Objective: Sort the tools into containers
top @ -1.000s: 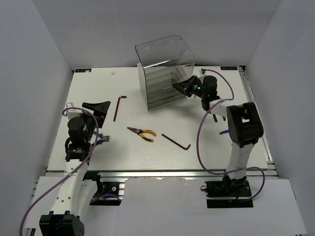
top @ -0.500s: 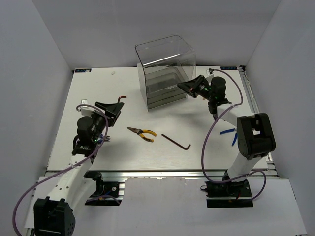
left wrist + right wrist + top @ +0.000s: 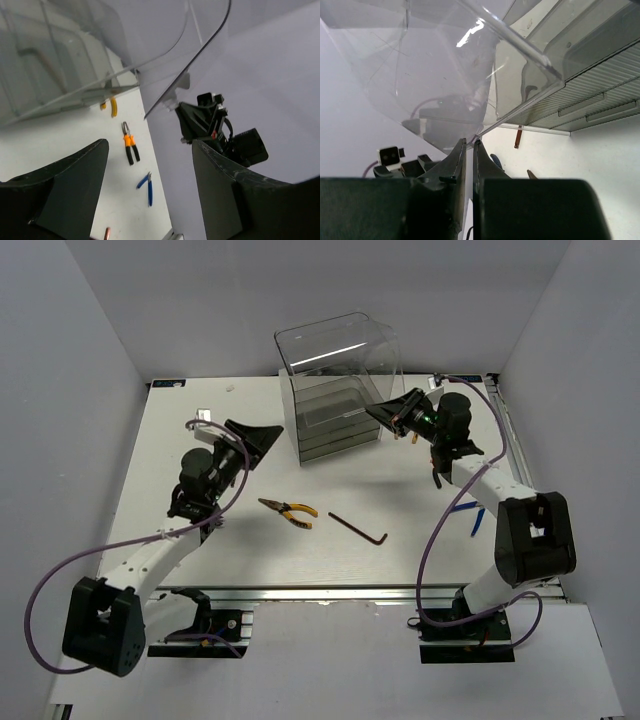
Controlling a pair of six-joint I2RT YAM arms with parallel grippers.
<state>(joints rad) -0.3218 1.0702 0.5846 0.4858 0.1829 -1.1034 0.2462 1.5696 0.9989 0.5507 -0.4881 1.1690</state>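
The clear smoky cabinet (image 3: 335, 390) with stacked drawers stands at the back centre. My left gripper (image 3: 255, 435) is open and empty just left of it; its wrist view (image 3: 150, 145) looks past the rounded cover (image 3: 100, 45) at orange-handled pliers (image 3: 129, 148) and blue cutters (image 3: 145, 184). My right gripper (image 3: 385, 412) is shut at the cabinet's front right corner. In its wrist view (image 3: 469, 141) the cover's lower corner meets the tips; I cannot tell if it is pinched. Yellow-handled pliers (image 3: 288, 510) and a dark hex key (image 3: 360, 528) lie in front.
A reddish hex key end (image 3: 518, 137) shows under the cabinet's edge in the right wrist view. Blue handles (image 3: 465, 507) peek out behind my right arm. White walls close in the table on three sides; a rail runs along the near edge (image 3: 330, 590).
My left arm has swung forward and right, carrying the open gripper from the left front to the cabinet's left side. My right arm's elbow moved right while its gripper rose and shifted a little at the cabinet's corner.
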